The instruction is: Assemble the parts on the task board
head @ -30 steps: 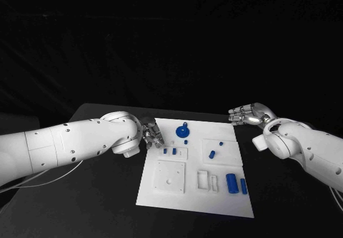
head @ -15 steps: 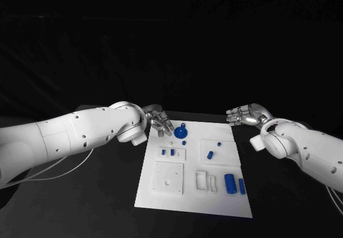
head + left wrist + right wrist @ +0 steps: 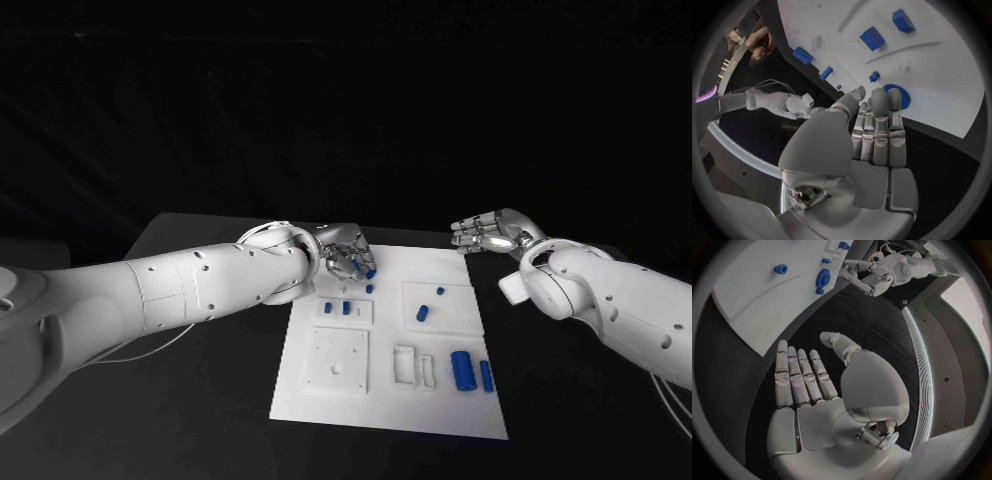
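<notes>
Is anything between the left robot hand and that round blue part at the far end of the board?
Nothing visible. The left robot hand hovers over the board's far end with its fingers partly curled, and its fingertips point at the round blue part, with no other piece between them. The nearest one, a small blue peg, sits just beyond.

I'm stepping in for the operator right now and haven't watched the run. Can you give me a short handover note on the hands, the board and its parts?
Left hand: slightly open, holding nothing, fingers partly curled, over the far left corner of the task board, right at the round blue part.
Right hand: open and flat, holding nothing, hanging off the board's far right corner, touching nothing.
Parts: two small blue pieces on the left mid plate, two blue pieces on the right mid plate, two blue cylinders lying near the right edge.
Done: I cannot tell which parts are seated.
Left: likely grasping the round part, then the loose cylinders.
</notes>
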Robot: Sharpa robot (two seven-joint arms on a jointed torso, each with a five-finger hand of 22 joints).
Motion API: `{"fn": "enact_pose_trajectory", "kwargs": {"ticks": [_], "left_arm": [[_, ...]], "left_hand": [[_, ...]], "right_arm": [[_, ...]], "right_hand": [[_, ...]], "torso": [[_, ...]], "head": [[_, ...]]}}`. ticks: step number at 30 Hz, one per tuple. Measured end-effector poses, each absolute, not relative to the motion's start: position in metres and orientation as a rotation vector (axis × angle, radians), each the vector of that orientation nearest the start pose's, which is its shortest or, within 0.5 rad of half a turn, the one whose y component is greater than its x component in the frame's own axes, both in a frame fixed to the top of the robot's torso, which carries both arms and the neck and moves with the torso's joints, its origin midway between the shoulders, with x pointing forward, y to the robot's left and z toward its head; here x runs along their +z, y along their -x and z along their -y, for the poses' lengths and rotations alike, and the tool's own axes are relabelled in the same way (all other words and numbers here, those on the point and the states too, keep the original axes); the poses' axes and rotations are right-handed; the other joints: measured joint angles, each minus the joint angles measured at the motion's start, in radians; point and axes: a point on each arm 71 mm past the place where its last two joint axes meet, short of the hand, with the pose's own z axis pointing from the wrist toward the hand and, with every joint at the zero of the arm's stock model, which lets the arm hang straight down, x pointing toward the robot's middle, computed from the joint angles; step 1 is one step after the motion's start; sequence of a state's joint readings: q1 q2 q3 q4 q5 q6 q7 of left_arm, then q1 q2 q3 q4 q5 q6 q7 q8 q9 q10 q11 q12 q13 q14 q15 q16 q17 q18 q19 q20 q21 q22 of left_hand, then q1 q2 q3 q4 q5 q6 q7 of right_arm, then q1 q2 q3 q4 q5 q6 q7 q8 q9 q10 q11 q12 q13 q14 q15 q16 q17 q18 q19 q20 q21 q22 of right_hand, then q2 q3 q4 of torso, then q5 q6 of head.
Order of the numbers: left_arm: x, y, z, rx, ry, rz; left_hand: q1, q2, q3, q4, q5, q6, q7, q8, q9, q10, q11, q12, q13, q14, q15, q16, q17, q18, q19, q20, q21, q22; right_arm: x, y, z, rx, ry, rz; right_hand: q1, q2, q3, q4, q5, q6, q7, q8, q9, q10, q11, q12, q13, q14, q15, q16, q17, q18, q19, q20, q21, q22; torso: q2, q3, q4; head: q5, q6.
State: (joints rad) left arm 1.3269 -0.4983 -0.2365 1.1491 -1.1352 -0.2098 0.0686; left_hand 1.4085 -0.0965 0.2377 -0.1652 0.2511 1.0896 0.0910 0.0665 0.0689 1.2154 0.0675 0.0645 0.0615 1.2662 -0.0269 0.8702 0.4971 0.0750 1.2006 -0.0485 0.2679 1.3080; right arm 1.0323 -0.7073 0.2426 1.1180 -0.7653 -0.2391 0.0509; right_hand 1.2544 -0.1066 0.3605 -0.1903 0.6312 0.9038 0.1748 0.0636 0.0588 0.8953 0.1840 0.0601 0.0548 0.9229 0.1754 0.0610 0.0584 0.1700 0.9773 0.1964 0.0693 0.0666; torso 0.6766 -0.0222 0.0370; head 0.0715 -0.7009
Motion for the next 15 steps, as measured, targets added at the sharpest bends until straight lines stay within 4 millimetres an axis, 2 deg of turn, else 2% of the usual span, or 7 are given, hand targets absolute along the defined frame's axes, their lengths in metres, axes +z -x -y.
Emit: {"fn": "enact_pose_trajectory", "kwargs": {"ticks": [3, 11, 13, 15], "left_arm": [[-0.206, -0.542, -0.120, -0.794, -0.225, -1.792], [-0.210, -0.540, -0.106, -0.758, -0.348, -1.748], [-0.211, -0.540, -0.103, -0.748, -0.373, -1.745], [-0.212, -0.540, -0.101, -0.736, -0.393, -1.744]], "left_hand": [[-0.013, -0.013, 0.022, 0.000, 0.002, 0.000, 0.000, 0.000, 0.000, -0.003, -0.003, 0.000, 0.000, 0.000, 0.000, 0.087, 0.010, 0.000, 0.020, -0.003, 0.049, 0.000], [-0.026, -0.026, 0.038, 0.015, -0.002, -0.005, -0.005, 0.000, 0.000, -0.024, -0.003, 0.000, 0.000, 0.019, -0.010, 0.204, -0.038, 0.001, 0.024, -0.007, 0.145, 0.000], [-0.027, -0.027, 0.034, 0.021, -0.018, -0.005, -0.005, 0.000, 0.000, -0.036, -0.003, 0.000, 0.000, 0.021, -0.012, 0.214, -0.046, 0.002, 0.024, -0.007, 0.151, 0.000], [-0.031, -0.031, 0.023, 0.032, -0.055, -0.012, -0.003, 0.000, 0.000, -0.051, 0.002, 0.000, 0.000, 0.021, -0.012, 0.217, -0.054, 0.002, 0.024, -0.007, 0.153, 0.000]], "right_arm": [[-0.215, -0.551, 0.269, 0.953, -0.749, -1.627], [-0.214, -0.550, 0.266, 0.960, -0.745, -1.627], [-0.214, -0.550, 0.266, 0.961, -0.745, -1.627], [-0.214, -0.550, 0.266, 0.962, -0.744, -1.627]], "right_hand": [[0.000, 0.000, 0.000, 0.000, 0.000, 0.000, 0.000, 0.000, 0.000, 0.000, 0.000, 0.000, 0.000, 0.000, 0.000, 0.000, 0.000, 0.000, 0.000, 0.000, 0.000, 0.000], [-0.004, -0.004, -0.003, 0.003, 0.000, 0.000, 0.000, 0.000, 0.000, 0.000, 0.000, 0.000, 0.000, 0.001, -0.001, 0.000, 0.000, 0.000, 0.000, 0.000, 0.000, 0.000], [-0.004, -0.004, -0.003, 0.003, 0.004, 0.000, 0.000, 0.000, 0.000, 0.000, 0.000, 0.000, 0.000, 0.001, -0.001, 0.000, 0.000, 0.000, 0.000, 0.000, 0.000, 0.000], [-0.004, -0.004, -0.006, 0.006, 0.005, 0.000, 0.000, 0.000, 0.000, 0.000, 0.000, 0.000, 0.000, 0.001, -0.001, 0.000, 0.000, 0.000, 0.000, 0.000, 0.000, 0.000]], "torso": [[0.000, 0.0006, 0.0001], [0.000, 0.0010, 0.0000], [0.000, 0.0011, -0.0005], [0.000, 0.0012, -0.0006]], "head": [[0.000, 0.001], [-0.002, 0.001], [-0.002, 0.000], [-0.002, -0.001]]}}
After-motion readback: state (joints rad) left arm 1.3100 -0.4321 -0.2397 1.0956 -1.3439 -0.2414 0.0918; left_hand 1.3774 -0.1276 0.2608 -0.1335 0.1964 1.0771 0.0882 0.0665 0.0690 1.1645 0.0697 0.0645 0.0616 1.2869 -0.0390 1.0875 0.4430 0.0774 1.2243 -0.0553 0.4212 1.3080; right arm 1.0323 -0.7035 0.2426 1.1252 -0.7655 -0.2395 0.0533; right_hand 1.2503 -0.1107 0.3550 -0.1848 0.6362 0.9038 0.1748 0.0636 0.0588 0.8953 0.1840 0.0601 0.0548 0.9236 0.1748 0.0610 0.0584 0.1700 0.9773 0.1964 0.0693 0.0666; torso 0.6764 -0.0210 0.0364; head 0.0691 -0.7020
